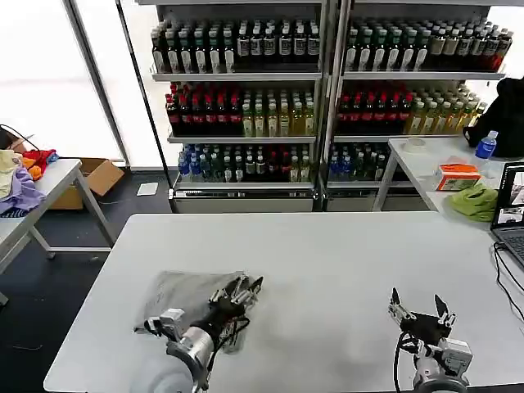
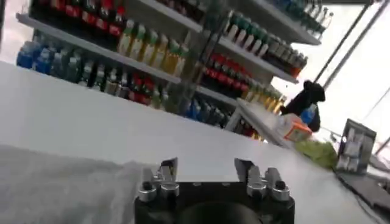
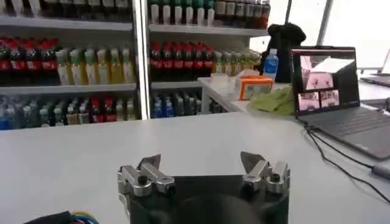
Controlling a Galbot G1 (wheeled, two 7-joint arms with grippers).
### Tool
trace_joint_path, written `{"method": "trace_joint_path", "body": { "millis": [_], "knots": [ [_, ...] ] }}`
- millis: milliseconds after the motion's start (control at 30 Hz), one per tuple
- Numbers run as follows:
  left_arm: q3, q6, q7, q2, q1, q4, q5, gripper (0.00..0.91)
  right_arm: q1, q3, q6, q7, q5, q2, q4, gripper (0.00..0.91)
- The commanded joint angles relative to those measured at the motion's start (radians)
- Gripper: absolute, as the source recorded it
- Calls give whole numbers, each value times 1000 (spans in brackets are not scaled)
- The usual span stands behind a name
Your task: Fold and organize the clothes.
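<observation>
One piece of the clothes, a grey shirt [image 1: 182, 293] folded into a compact bundle, lies on the white table [image 1: 327, 254] near its front left. My left gripper [image 1: 246, 288] hovers at the bundle's right edge, open, with nothing between its fingers. In the left wrist view the grey shirt [image 2: 55, 189] lies beside the left gripper [image 2: 207, 167], whose jaws stand apart over bare table. My right gripper [image 1: 420, 304] stands open above bare table at the front right, well apart from the shirt. In its own wrist view the right gripper [image 3: 200, 163] is spread wide and holds nothing.
Shelves of bottled drinks [image 1: 246, 90] stand behind the table. A side table at the right carries a laptop [image 1: 512, 205], an orange box [image 1: 457, 175], a green cloth [image 1: 475, 201] and a water bottle [image 1: 486, 146]. Colourful garments [image 1: 20, 176] lie on a table at far left.
</observation>
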Motion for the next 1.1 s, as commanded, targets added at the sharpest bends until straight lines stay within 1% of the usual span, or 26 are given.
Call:
{"method": "trace_joint_path", "body": {
  "millis": [33, 67, 100, 200, 333, 600, 733, 867, 933, 1033, 1100],
  "knots": [
    [-277, -70, -15, 123, -40, 105, 334, 907, 12, -15, -3, 0, -1, -5, 2, 907],
    [-290, -78, -14, 132, -35, 123, 348, 907, 13, -16, -4, -1, -1, -6, 3, 907],
    [-313, -112, -7, 138, -27, 171, 373, 907, 14, -16, -5, -1, -1, -7, 3, 907],
    [-343, -164, -6, 134, -3, 218, 399, 907, 13, -18, -5, -1, 0, -10, 5, 907],
    [-353, -164, 20, 129, 48, 227, 371, 907, 11, -21, -4, -3, 1, -13, 6, 907],
    [-343, -124, 54, 105, 88, 227, 344, 907, 8, -24, -5, -2, 2, -16, 12, 907],
    [-343, -81, 68, 109, 97, 234, 279, 907, 3, -20, -5, -3, 4, -18, 19, 907],
    [-342, -57, 80, 106, 105, 245, 217, 907, -1, -18, -6, -3, 4, -19, 26, 907],
    [-341, -53, 87, 104, 110, 244, 208, 887, -2, -18, -6, -3, 4, -19, 27, 907],
    [-337, -43, 102, 102, 118, 239, 198, 887, -3, -17, -6, -3, 4, -20, 27, 907],
    [-334, -38, 111, 99, 119, 246, 196, 856, -5, -18, -6, -3, 4, -19, 28, 907]
  ]
}}
